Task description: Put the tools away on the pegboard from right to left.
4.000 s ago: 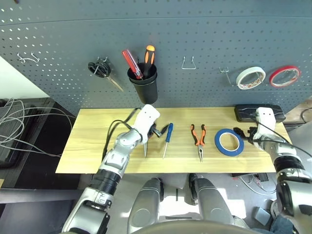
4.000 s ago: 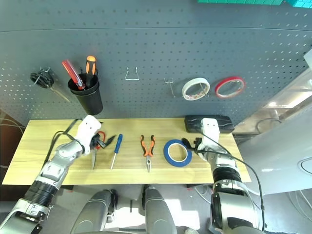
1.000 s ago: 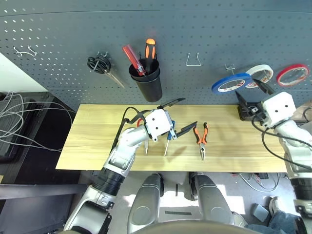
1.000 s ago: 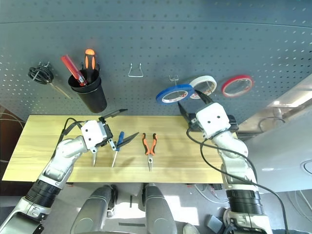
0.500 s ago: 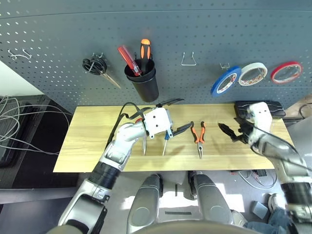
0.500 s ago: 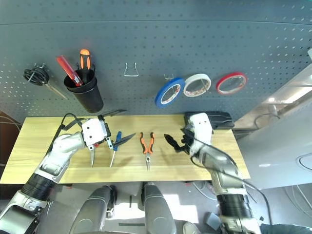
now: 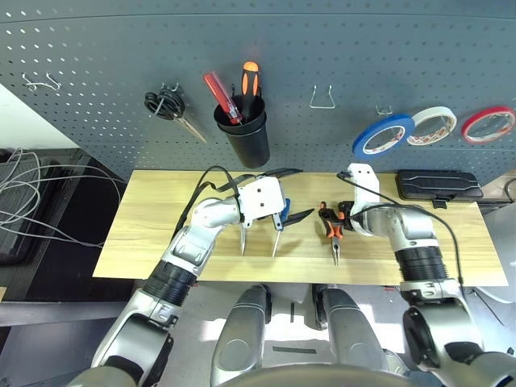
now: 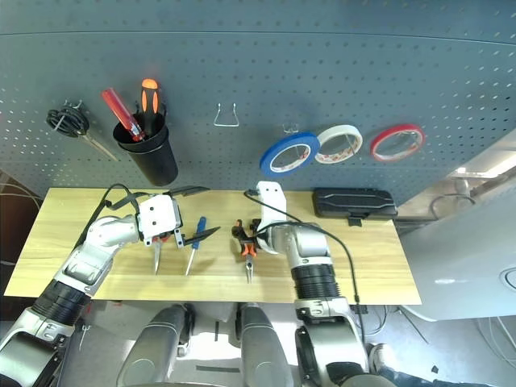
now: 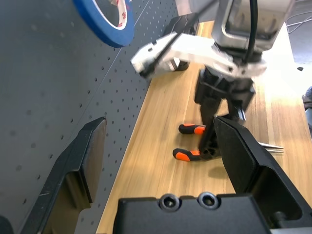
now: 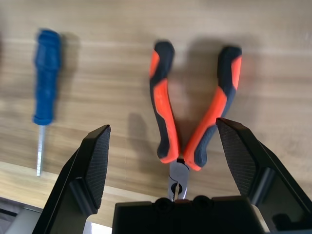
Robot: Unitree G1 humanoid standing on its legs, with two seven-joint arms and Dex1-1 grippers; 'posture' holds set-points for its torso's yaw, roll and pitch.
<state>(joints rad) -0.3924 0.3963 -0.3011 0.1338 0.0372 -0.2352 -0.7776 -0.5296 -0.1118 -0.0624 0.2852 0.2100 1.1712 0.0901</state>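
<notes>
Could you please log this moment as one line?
blue tape roll: hung on pegboard | right gripper: open over pliers | left gripper: open

A long light wooden bench [image 7: 161, 210] stands against the wall. Orange-and-black-handled pliers [image 10: 187, 119] lie near its middle, handles toward the back edge, tip toward the front edge. A small blue-handled screwdriver [image 10: 46, 85] lies just left of them. A flat black case [image 7: 439, 184] rests at the back right corner.
</notes>
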